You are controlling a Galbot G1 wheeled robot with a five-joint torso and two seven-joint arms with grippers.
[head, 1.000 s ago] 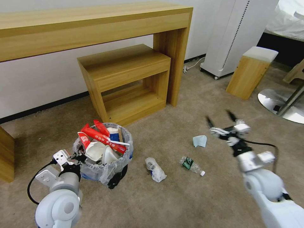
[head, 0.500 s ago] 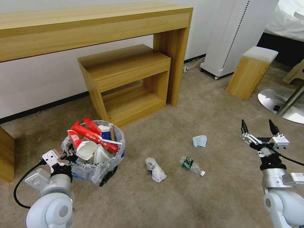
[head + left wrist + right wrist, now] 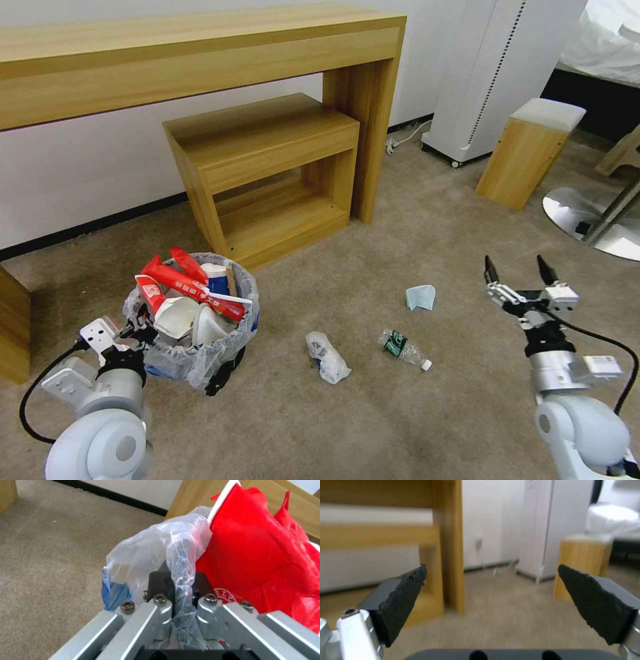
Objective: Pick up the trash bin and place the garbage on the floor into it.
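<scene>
The trash bin (image 3: 200, 347), black with a crinkled clear bag over its rim, stands tilted at the lower left of the floor (image 3: 373, 413). It is stuffed with a red wrapper (image 3: 193, 287), white slippers (image 3: 180, 317) and cups. My left gripper (image 3: 141, 331) is shut on the bin's near rim. In the left wrist view that gripper (image 3: 180, 583) pinches the bag-covered rim beside the red wrapper (image 3: 260, 555). A white bag (image 3: 327, 357), a green-labelled bottle (image 3: 403, 347) and a blue mask (image 3: 421, 297) lie on the carpet. My right gripper (image 3: 519, 268) (image 3: 491, 567) hovers open to the right of them.
A long wooden desk (image 3: 200, 60) and a low wooden shelf unit (image 3: 267, 173) stand against the wall behind the bin. At the right are a white wheeled unit (image 3: 493, 80), a small wooden stool (image 3: 530, 153) and a round metal table base (image 3: 587, 220).
My left gripper has carried the bin to the left. The right gripper swung out to the right, then came slightly back left, staying open.
</scene>
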